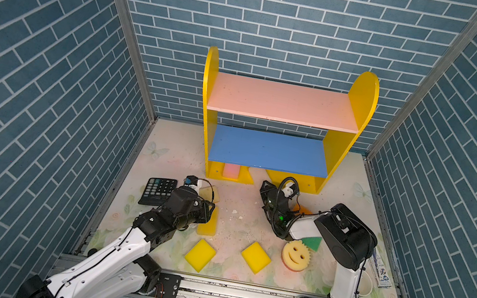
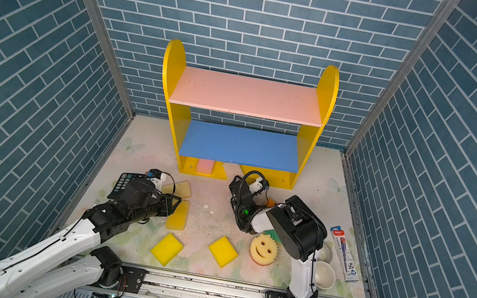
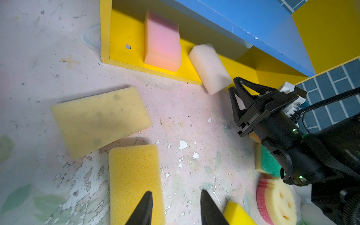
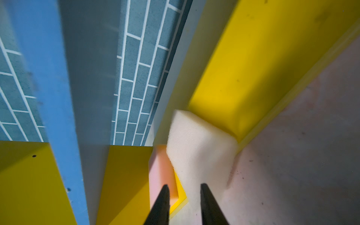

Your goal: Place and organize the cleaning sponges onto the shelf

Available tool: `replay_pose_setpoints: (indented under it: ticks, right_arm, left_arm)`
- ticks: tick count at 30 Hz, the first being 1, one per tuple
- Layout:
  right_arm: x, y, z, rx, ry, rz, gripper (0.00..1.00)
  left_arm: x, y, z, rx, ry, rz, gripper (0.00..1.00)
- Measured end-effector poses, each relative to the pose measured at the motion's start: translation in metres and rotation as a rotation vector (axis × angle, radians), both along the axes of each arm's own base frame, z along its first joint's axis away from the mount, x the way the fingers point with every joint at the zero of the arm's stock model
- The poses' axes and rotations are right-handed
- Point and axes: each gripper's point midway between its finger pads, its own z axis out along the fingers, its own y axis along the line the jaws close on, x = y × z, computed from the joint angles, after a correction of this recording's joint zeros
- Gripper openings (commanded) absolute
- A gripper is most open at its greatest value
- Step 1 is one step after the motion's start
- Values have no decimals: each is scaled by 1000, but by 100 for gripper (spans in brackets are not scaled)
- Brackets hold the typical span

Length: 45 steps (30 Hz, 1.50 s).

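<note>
Two pieces have been brought to the shelf [image 1: 269, 152]. The pink sponge [image 3: 161, 41] is seated on the yellow base at the left. The whitish sponge [image 3: 210, 68] is tilted across the near lip, only part-way in. The right gripper [image 4: 184, 186] is parted and empty just beside it. The left gripper [image 3: 176, 191] is parted and empty above the yellow oblong sponge [image 3: 134, 179]. Seven more, the smiley sponge [image 1: 298, 255] among them, are left on the table [image 1: 237, 222].

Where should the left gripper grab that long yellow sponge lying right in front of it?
Probably across its short width near the middle, coming straight down from above: the long yellow sponge lies flat with both long sides free, and the left gripper is open at its near end.
</note>
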Motion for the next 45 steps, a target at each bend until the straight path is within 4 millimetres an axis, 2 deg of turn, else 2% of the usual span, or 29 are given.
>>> replay_pose_setpoints:
  ticks: [5, 8, 11, 14, 21, 26, 36, 45]
  right_arm:
    - [-4, 4, -4, -1, 10, 11, 32]
    - [-6, 2, -7, -7, 14, 11, 20]
    - [-16, -9, -18, -48, 49, 7, 7]
    - [-22, -16, -22, -81, 76, 10, 0]
    - [-24, -12, -26, -95, 95, 51, 0]
    - [-24, -4, -56, -90, 126, 84, 0]
    - [-2, 28, -44, 27, 59, 123, 0]
    - [9, 45, -43, 46, 55, 155, 0]
  left_arm:
    - [0, 0, -3, 6, 10, 0, 42]
    - [0, 0, -3, 7, 11, 0, 42]
    - [-1, 2, -2, 10, 7, 4, 42]
    - [-3, 5, -1, 12, 6, 12, 42]
    - [-9, 13, 3, 18, -2, 29, 42]
    - [-13, 19, 3, 26, -1, 40, 42]
    - [-20, 31, -4, 52, 19, 75, 42]
    - [-21, 33, -13, 67, 46, 84, 42]
